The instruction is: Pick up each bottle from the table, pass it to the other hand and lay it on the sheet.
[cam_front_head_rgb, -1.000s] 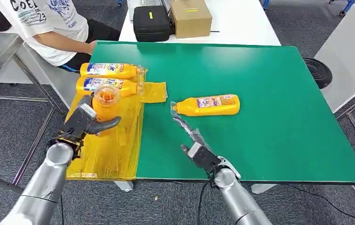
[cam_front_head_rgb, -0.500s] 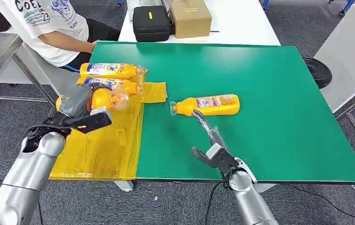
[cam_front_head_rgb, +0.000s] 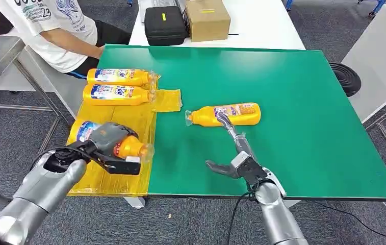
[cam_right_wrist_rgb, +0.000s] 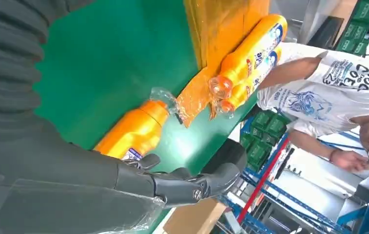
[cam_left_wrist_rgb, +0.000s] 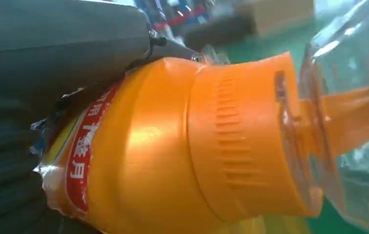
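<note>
Left hand [cam_front_head_rgb: 110,147] first: I grip a bottle [cam_front_head_rgb: 129,148] lying on its side over the near end of the yellow sheet [cam_front_head_rgb: 110,179], cap pointing right (its orange shoulder and neck fill most of my wrist camera). Two more bottles [cam_front_head_rgb: 118,85] lie side by side at the sheet's far end. On the green table [cam_front_head_rgb: 292,87], right of the sheet, lies a fourth bottle [cam_front_head_rgb: 226,114]; my right hand [cam_front_head_rgb: 237,161] is spread and empty, fingertips above it.

Orange bottles [cam_front_head_rgb: 225,115] with blue-and-white, perhaps partly red, labels; yellow sheet [cam_front_head_rgb: 114,143]; green table [cam_front_head_rgb: 282,102].
</note>
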You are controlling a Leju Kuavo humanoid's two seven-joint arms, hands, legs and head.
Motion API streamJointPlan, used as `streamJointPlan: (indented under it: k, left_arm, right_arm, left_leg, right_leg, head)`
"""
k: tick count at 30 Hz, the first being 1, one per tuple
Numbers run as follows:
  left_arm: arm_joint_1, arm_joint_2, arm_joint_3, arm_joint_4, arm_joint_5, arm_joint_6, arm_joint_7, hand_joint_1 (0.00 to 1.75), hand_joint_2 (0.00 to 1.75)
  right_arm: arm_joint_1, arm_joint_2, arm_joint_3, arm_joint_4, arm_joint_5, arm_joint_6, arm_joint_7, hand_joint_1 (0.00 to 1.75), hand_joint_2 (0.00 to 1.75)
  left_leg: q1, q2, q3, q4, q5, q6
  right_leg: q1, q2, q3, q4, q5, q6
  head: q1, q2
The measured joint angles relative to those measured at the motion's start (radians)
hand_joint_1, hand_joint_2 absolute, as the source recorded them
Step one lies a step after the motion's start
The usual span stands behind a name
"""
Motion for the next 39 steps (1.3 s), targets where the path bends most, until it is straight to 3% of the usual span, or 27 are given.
streamJointPlan:
  k: [16, 19, 20, 21, 28, 29, 30, 32, 39]
  left_arm:
    - [-0.059, 0.003, -0.091, 0.157, 0.021, -0.037, -0.001, 1.75, 1.75]
    - [-0.134, -0.007, -0.123, 0.264, 0.065, -0.1, -0.033, 1.45, 1.75]
    - [-0.144, -0.01, -0.126, 0.279, 0.072, -0.109, -0.04, 0.87, 1.75]
    - [-0.153, -0.011, -0.129, 0.294, 0.082, -0.121, -0.05, 0.73, 1.75]
    - [-0.208, -0.013, -0.151, 0.365, 0.124, -0.168, -0.093, 0.73, 1.75]
    - [-0.21, -0.014, -0.153, 0.371, 0.125, -0.168, -0.093, 0.38, 1.75]
    - [-0.212, -0.014, -0.155, 0.375, 0.125, -0.168, -0.093, 0.23, 1.75]
    - [-0.215, -0.015, -0.159, 0.382, 0.125, -0.169, -0.093, 0.07, 1.75]
    - [-0.226, -0.026, -0.178, 0.413, 0.143, -0.178, -0.1, 0.0, 1.75]
  right_arm:
    - [-0.006, 0.0, -0.002, 0.005, -0.002, 0.003, -0.004, 0.0, 1.75]
    - [-0.012, 0.0, -0.002, 0.019, -0.004, -0.001, -0.006, 0.0, 1.75]
    - [-0.011, 0.0, -0.002, 0.021, -0.005, -0.002, -0.006, 0.0, 1.75]
    - [-0.011, 0.0, -0.002, 0.022, -0.005, -0.003, -0.007, 0.0, 1.75]
    - [0.001, 0.0, -0.002, 0.023, 0.0, -0.006, -0.014, 0.0, 1.75]
    - [0.001, 0.0, -0.002, 0.023, 0.0, -0.006, -0.015, 0.0, 1.75]
    - [0.001, 0.0, -0.002, 0.023, 0.0, -0.006, -0.015, 0.0, 1.75]
    - [0.002, 0.0, -0.002, 0.023, 0.0, -0.006, -0.015, 0.0, 1.75]
    - [0.002, -0.001, -0.006, 0.024, -0.002, -0.008, -0.015, 0.0, 1.75]
  left_leg:
    - [0.0, 0.0, 0.0, 0.0, 0.0, 0.0]
    - [0.0, 0.0, 0.0, 0.0, 0.001, 0.0]
    - [0.0, 0.0, 0.0, 0.0, 0.001, 0.0]
    - [0.0, 0.0, 0.0, 0.0, 0.001, 0.0]
    - [0.0, 0.0, 0.0, 0.0, 0.001, 0.0]
    - [0.0, 0.0, 0.0, 0.0, 0.001, 0.0]
    - [0.0, 0.0, 0.001, 0.0, 0.001, 0.0]
    - [0.0, 0.0, 0.001, 0.0, 0.001, 0.0]
    - [0.0, 0.0, 0.0, 0.0, 0.001, 0.0]
  right_leg:
    - [0.0, 0.0, 0.0, 0.0, 0.0, 0.0]
    - [0.0, 0.0, 0.0, 0.0, 0.0, 0.0]
    - [0.0, 0.0, 0.0, 0.0, 0.0, 0.0]
    - [0.0, 0.0, 0.0, 0.0, 0.0, 0.0]
    - [0.0, 0.0, 0.0, 0.0, 0.0, 0.0]
    - [0.0, 0.0, 0.0, 0.0, 0.0, 0.0]
    - [0.0, 0.0, 0.0, 0.0, 0.0, 0.0]
    - [0.0, 0.0, 0.0, 0.0, 0.0, 0.0]
    - [0.0, 0.0, 0.0, 0.0, 0.0, 0.0]
  head:
    - [0.0, 0.0]
    - [0.0, 0.0]
    - [0.0, 0.0]
    - [0.0, 0.0]
    - [0.0, 0.0]
    - [0.0, 0.0]
    - [0.0, 0.0]
    - [0.0, 0.0]
    - [0.0, 0.0]
